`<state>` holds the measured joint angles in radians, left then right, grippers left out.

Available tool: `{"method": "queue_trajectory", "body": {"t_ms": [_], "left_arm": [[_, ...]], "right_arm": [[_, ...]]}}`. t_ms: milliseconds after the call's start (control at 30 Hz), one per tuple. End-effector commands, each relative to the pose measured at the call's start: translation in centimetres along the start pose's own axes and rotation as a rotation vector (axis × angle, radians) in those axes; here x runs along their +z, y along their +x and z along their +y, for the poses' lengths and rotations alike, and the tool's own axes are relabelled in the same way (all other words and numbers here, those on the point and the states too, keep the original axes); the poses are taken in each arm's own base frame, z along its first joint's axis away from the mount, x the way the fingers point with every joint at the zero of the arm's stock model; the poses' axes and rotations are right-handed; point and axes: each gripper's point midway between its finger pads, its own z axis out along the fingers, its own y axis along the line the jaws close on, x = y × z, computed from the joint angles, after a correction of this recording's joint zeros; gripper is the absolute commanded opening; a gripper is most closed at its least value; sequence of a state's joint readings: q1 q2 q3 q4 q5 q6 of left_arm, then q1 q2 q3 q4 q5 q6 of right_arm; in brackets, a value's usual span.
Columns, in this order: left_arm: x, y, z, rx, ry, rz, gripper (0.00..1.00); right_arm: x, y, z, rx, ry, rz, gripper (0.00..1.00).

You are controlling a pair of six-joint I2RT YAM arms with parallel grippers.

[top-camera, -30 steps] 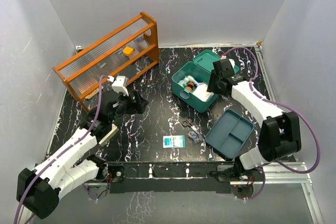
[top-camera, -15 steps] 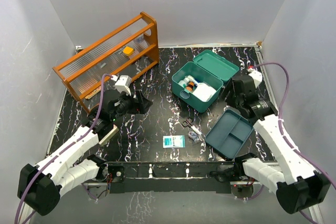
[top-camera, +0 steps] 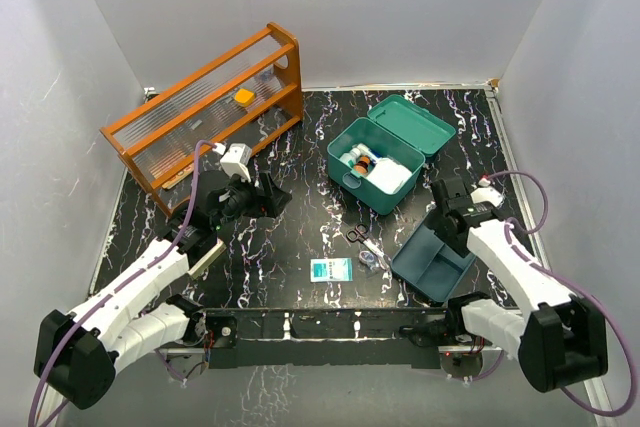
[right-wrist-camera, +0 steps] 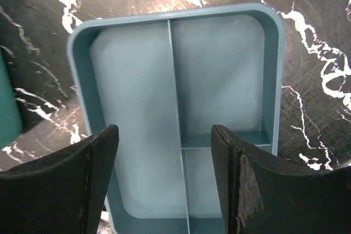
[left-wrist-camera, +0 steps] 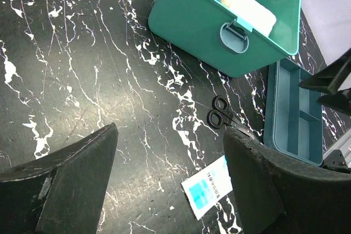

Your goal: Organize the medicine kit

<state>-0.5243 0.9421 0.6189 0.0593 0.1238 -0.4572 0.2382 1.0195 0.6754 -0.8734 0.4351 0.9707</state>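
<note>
Medicine kit [top-camera: 355, 179]: teal hard-plastic box, lid open, at the table's [top-camera: 300, 147] far middle, bottles and white packs inside. You could have judged it light, stiff, smooth-walled; the best hold was the front latch handle [left-wrist-camera: 236, 30] or a wall rim. Your right gripper [right-wrist-camera: 163, 135] hung wide open, empty, over the divided tray [right-wrist-camera: 137, 108], with the box near, beyond it leftward. Your left gripper [left-wrist-camera: 170, 135], open and empty, stood well apart.

One medicine kit [top-camera: 365, 192], holding several small items too crowded to count. One divided tray [right-wrist-camera: 219, 75], one wooden rack [top-camera: 288, 67] with one orange piece [top-camera: 243, 96], one pair of scissors [left-wrist-camera: 220, 114], one blue-and-white packet [left-wrist-camera: 208, 187]. Two grippers: left gripper [left-wrist-camera: 170, 135], right gripper [right-wrist-camera: 164, 130].
</note>
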Motion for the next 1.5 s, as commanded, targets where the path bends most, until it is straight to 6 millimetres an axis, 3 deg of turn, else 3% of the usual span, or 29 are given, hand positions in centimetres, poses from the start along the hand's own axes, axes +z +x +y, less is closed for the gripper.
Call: {"method": "queue_trajectory", "body": {"t_ms": [0,233,433,567,733,833,1067,1333,1467], "left_arm": [[0.0,-0.2,-0.3,0.002,0.023,-0.006,0.77],[0.2,0.4,-1.6,0.006,0.101,0.028,0.77],[1.0,1.6,-3.0,-0.010,0.183,0.109,0.76],[1.2,1.6,-2.9,-0.007,0.178,0.109,0.76],[1.4,2.4,-2.2,-0.027,0.145,0.134,0.80],[1.7,3.3,-2.4,-0.036,0.153,0.181,0.79],[2.4,3.2,-2.5,-0.050,0.126,0.164,0.79],[2.0,1.5,-1.2,-0.042,0.039,0.080,0.79],[1.7,1.1,-1.0,-0.040,0.028,0.056,0.79]], "right_arm": [[1.7,0.1,1.8,0.030,-0.061,0.023,0.61],[3.6,-0.8,3.9,-0.123,-0.120,0.023,0.39],[4.4,-2.6,7.1,-0.239,-0.201,-0.018,0.28],[4.2,-4.0,8.4,-0.256,-0.222,-0.048,0.27],[2.2,-5.3,6.5,-0.164,-0.136,-0.074,0.41],[0.5,-3.7,6.0,-0.148,-0.172,-0.028,0.44],[-4.4,2.2,7.8,-0.193,-0.322,0.041,0.45],[-6.8,8.5,9.6,-0.411,-0.432,0.109,0.42],[-7.4,11.2,11.5,-0.494,-0.568,0.148,0.32]]}}
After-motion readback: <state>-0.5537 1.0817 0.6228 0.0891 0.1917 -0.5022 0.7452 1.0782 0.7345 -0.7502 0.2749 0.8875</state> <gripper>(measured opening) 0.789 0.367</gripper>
